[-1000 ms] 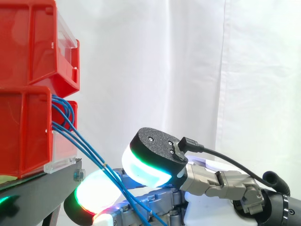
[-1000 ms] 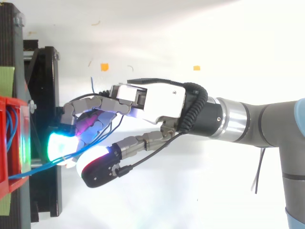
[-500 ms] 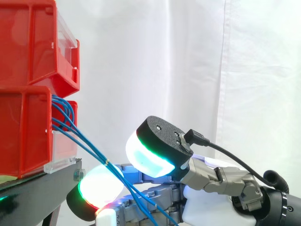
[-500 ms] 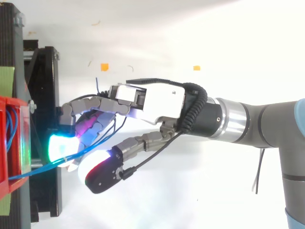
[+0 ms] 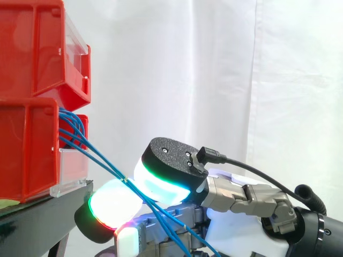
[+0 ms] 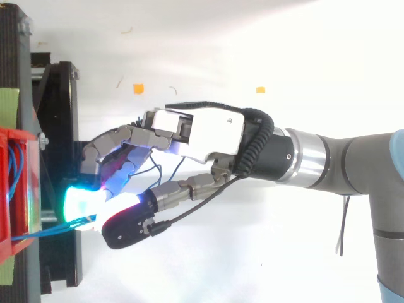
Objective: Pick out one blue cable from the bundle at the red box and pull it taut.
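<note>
Several blue cables (image 5: 91, 158) leave the lower red bin (image 5: 27, 150) and slope down to the right. My hand (image 6: 202, 132) reaches in from the right, just off the bin's front. Its fingers are curled, with the thumb pad (image 5: 166, 176) closed against a glowing fingertip pad (image 5: 112, 203). The cables pass between these two pads, and more than one strand seems caught. In the top view the strands (image 6: 44, 232) run from the bin (image 6: 12, 189) straight into the pinch. Slack loops (image 6: 158, 169) hang under the fingers.
A second red bin (image 5: 37, 48) is stacked above the lower one, both on the black stand (image 6: 63, 126). Two orange marks (image 6: 138, 88) (image 6: 260, 89) lie on the white floor behind the hand. The white curtain hangs behind.
The thumb moved slightly away from the fingers half a second ago and has now closed back onto the cables. The hand has risen slightly, and the strands look straighter.
</note>
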Robot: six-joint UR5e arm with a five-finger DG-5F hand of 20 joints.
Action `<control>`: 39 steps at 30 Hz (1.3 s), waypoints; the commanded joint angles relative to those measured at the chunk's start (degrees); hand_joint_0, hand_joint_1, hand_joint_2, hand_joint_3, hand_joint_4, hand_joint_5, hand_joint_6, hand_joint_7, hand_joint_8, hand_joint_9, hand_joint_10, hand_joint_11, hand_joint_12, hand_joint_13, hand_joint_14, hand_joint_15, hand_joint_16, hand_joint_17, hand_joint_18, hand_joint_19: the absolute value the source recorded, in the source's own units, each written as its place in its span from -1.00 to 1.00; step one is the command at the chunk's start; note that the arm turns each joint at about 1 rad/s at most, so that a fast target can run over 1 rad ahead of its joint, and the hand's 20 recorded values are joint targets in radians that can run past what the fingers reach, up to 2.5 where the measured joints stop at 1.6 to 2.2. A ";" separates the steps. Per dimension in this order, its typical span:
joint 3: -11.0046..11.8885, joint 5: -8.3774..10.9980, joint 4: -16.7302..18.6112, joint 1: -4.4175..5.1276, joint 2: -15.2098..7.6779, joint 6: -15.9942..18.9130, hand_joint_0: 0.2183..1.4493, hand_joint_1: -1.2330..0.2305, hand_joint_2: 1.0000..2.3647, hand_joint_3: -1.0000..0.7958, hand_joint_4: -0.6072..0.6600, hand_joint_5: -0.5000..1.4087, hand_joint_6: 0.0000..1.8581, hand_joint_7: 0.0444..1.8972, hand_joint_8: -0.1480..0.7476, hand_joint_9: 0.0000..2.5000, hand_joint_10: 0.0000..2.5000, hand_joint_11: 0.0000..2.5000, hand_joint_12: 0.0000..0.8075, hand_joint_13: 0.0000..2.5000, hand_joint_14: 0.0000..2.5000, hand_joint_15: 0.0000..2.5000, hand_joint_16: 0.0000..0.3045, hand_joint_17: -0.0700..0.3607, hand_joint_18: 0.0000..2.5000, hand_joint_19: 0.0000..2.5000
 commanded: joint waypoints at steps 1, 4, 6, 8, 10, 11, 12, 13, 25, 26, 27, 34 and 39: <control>0.22 0.00 0.01 -0.11 0.04 0.04 -0.30 -0.29 -0.98 -0.23 0.29 -0.67 -0.04 -0.12 0.10 -0.16 -0.99 -0.63 0.14 -0.32 -0.99 -0.63 -0.56 0.02 -0.47 -0.47; 0.22 0.00 0.01 -0.11 -0.05 0.04 -0.32 -0.29 -0.99 -0.38 0.28 -0.65 -0.04 -0.10 0.12 -0.12 -0.99 -0.61 0.14 -0.30 -0.99 -0.63 -0.56 0.02 -0.45 -0.46; 0.22 0.00 0.01 -0.11 0.04 0.04 -0.33 -0.27 -1.00 -0.44 0.29 -0.64 -0.04 -0.07 0.13 -0.08 -0.98 -0.59 0.13 -0.29 -0.99 -0.62 -0.57 0.01 -0.44 -0.46; 0.22 0.00 0.01 -0.11 0.04 0.04 -0.33 -0.27 -1.00 -0.44 0.29 -0.63 -0.05 -0.04 0.13 -0.06 -0.98 -0.58 0.15 -0.27 -0.99 -0.62 -0.57 0.01 -0.43 -0.45; 0.30 0.00 0.01 -0.11 0.04 0.04 -0.32 -0.27 -1.00 -0.44 0.29 -0.62 -0.05 -0.02 0.14 -0.02 -0.98 -0.56 0.14 -0.26 -0.99 -0.62 -0.57 0.00 -0.41 -0.46; 0.22 0.00 0.01 -0.11 0.04 0.04 -0.32 -0.28 -1.00 -0.44 0.28 -0.62 -0.05 -0.02 0.13 0.00 -0.98 -0.55 0.14 -0.25 -0.99 -0.62 -0.57 0.00 -0.40 -0.46; 0.22 0.00 0.01 -0.11 0.04 0.04 -0.31 -0.30 -1.00 -0.44 0.26 -0.61 -0.05 -0.01 0.13 0.01 -0.98 -0.55 0.13 -0.24 -0.99 -0.61 -0.58 0.00 -0.40 -0.46; 0.30 0.00 0.01 -0.02 0.04 0.04 -0.31 -0.30 -1.00 -0.44 0.25 -0.61 -0.05 0.00 0.13 0.01 -0.98 -0.55 0.14 -0.24 -0.98 -0.62 -0.58 0.00 -0.39 -0.46; 0.22 -0.26 -0.17 -0.11 0.04 0.48 -0.29 -0.48 -0.96 -0.04 0.04 -0.58 -0.02 0.12 0.13 0.10 -0.98 -0.51 0.11 -0.16 -0.98 -0.58 -0.59 -0.02 -0.33 -0.45; 0.22 -0.26 -0.17 -0.11 0.04 0.48 -0.29 -0.48 -0.96 -0.02 0.03 -0.58 -0.01 0.12 0.13 0.10 -0.98 -0.52 0.11 -0.16 -0.98 -0.58 -0.59 -0.02 -0.32 -0.45; 0.30 -0.35 -0.26 -0.11 -0.05 0.48 -0.29 -0.49 -0.96 0.00 0.00 -0.58 -0.01 0.13 0.13 0.11 -0.98 -0.51 0.11 -0.16 -0.98 -0.58 -0.59 -0.02 -0.32 -0.44; 0.39 -0.79 -0.43 -0.11 0.04 1.63 -0.29 -0.49 -0.96 0.02 -0.01 -0.58 -0.01 0.13 0.12 0.12 -0.98 -0.51 0.11 -0.13 -0.98 -0.57 -0.59 -0.02 -0.30 -0.44; 0.39 -0.97 -1.31 -0.02 0.04 2.86 -0.29 -0.48 -0.96 0.01 0.00 -0.57 -0.01 0.12 0.13 0.13 -0.98 -0.52 0.12 -0.12 -0.98 -0.57 -0.58 -0.01 -0.29 -0.43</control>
